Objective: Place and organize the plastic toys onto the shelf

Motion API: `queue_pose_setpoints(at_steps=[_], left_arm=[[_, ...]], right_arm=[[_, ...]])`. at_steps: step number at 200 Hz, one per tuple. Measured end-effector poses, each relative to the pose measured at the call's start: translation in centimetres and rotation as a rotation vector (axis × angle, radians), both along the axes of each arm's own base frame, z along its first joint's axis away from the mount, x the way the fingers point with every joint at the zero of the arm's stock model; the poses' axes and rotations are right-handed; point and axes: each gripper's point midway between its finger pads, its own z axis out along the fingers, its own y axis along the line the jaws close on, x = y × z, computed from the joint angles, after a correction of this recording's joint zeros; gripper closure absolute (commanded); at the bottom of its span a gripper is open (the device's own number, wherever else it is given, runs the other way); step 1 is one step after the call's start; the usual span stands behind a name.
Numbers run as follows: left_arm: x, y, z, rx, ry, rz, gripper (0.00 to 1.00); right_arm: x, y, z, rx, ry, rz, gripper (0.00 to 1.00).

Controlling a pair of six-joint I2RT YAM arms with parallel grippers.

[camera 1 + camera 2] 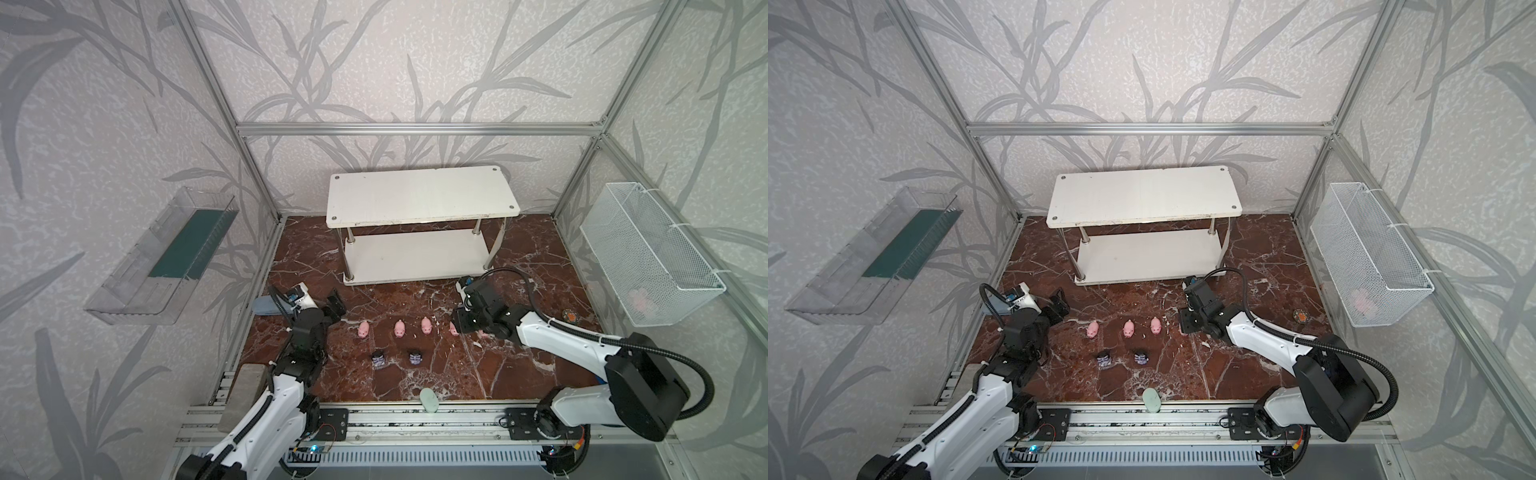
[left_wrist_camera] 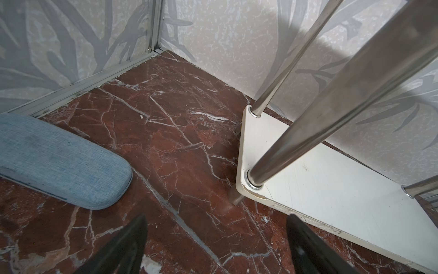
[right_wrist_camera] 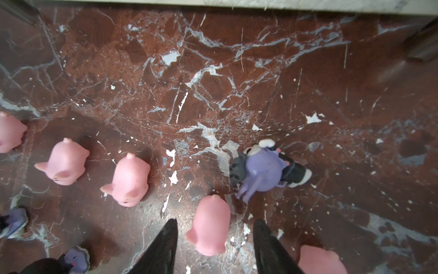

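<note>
While right claw (image 3: 215, 221) jaws stand apart around one pig (image 3: 209, 229), count five pigs, three purple figures (image 3: 262, 169), one just ahead; left claw (image 2: 216, 215) apart, holding nothing.

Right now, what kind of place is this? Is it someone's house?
Probably a robot test booth, not a house: silver aluminium frame bars box in a red-brown marble-patterned tabletop, and two white-and-black robot arms are mounted on a metal rail at its front.
</note>
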Motion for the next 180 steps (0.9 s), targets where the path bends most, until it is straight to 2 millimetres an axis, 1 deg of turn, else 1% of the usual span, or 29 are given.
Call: queue_pose_setpoints(at_steps=[30,68,91,180], left_arm=[[0.0,0.0,0.0,-0.002,-0.002,-0.001,0.10],[0.0,0.0,0.0,-0.002,-0.002,0.000,0.10],[0.0,0.0,0.0,-0.002,-0.002,0.000,0.10],[0.1,0.0,-0.4,0.003,0.013,0.000,0.10]], right_arm=[[0.1,-0.2,-1.1,-0.035,0.007,-0.051,0.43],[1.1,-1.0,-1.4,-0.070,-0.022,-0.122,0.44],[1.6,-1.2,-1.8,-0.092,-0.027,-0.141,0.44],[4.1,-0.7,-1.5,-0.104,-0.080,-0.195,0.45]])
